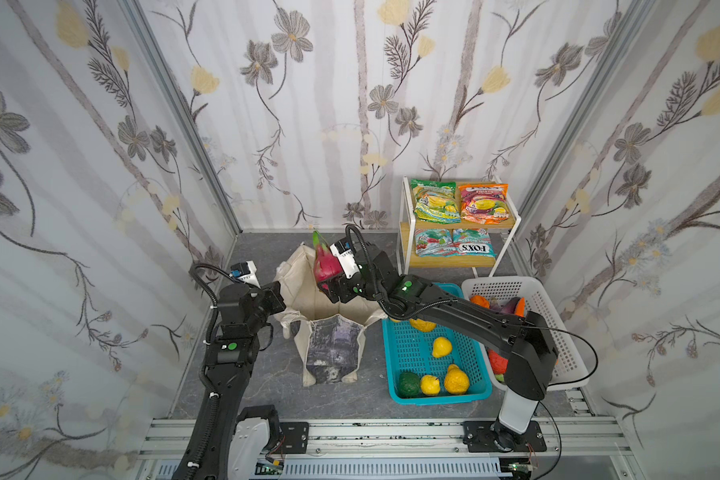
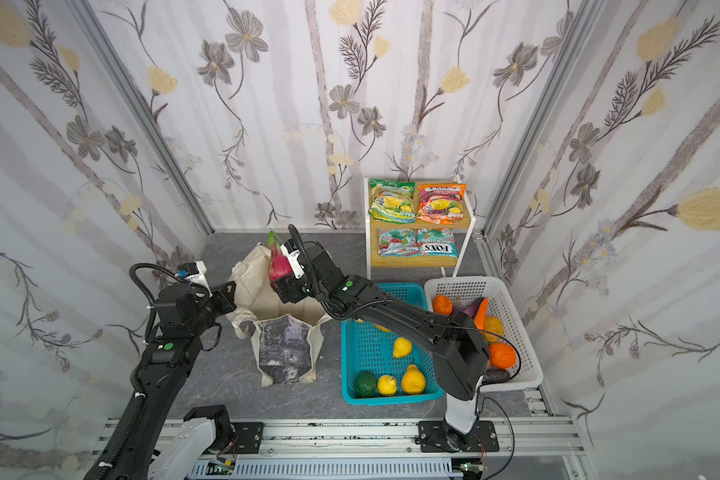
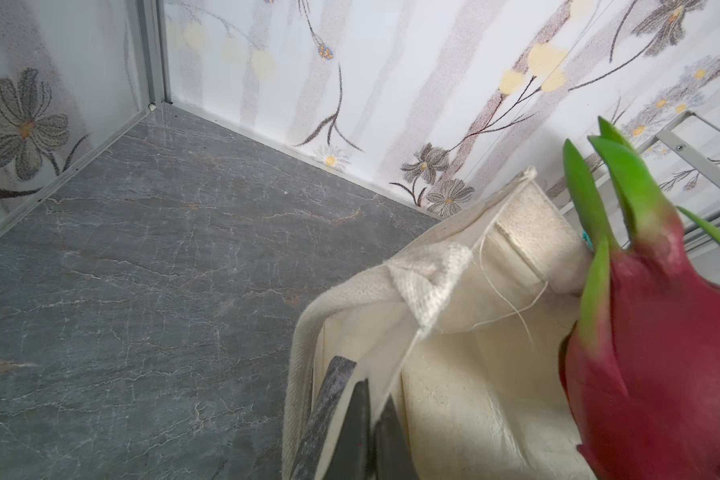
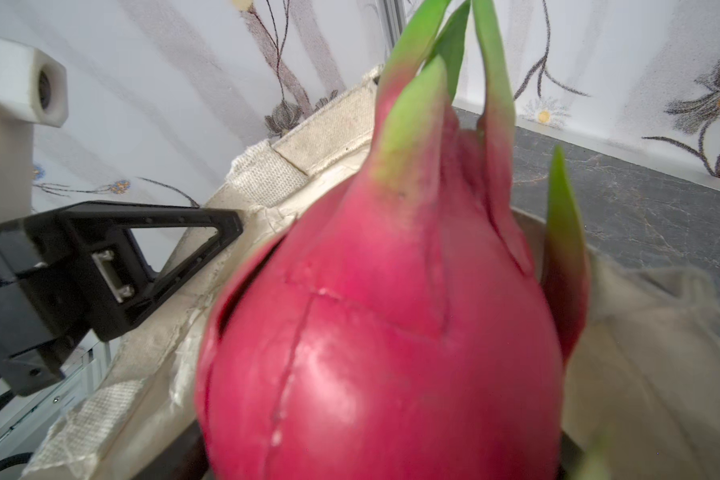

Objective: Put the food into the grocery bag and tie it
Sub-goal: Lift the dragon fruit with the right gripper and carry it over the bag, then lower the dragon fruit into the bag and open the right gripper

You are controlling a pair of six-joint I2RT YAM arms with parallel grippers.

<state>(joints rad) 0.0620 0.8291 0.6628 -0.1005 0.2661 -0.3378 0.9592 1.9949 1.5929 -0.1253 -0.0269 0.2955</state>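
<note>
Dragon fruit: the pink toy dragon fruit with green leaf tips (image 1: 323, 266) hangs in the air above the open mouth of the bag, its leaf tips pointing toward the back wall. It fills most of the right wrist view (image 4: 391, 332).
Right gripper: the right gripper (image 1: 328, 284) is clamped around the dragon fruit's lower body. Its own wrist view shows only parts of the fingers, which are mostly hidden behind the fruit.
Grocery bag: the cream canvas tote bag with a dark grey-blue printed panel (image 1: 333, 353) stands upright on the grey marble-patterned floor (image 1: 275, 382), mouth open.
Left gripper: the left gripper (image 1: 282, 296) has its dark fingers (image 3: 352, 428) pressed together, pinching the bag's left rim.
Teal basket: the teal perforated plastic basket (image 1: 441, 397) sits just right of the bag. It holds several yellow toy fruits (image 1: 441, 347) and one dark green toy fruit (image 1: 410, 384). The right arm crosses above its far end.
White basket: the white perforated plastic basket (image 1: 553, 316) stands beside the teal one. Its orange and purple toy vegetables (image 2: 501, 355) are partly hidden by the arm.
Shelf: the white-framed two-tier wooden shelf (image 1: 454, 261) stands at the back right. The green snack packet (image 1: 433, 199) and the orange snack packet (image 1: 483, 201) lie on top, and two teal snack packets (image 1: 472, 246) lie below.
</note>
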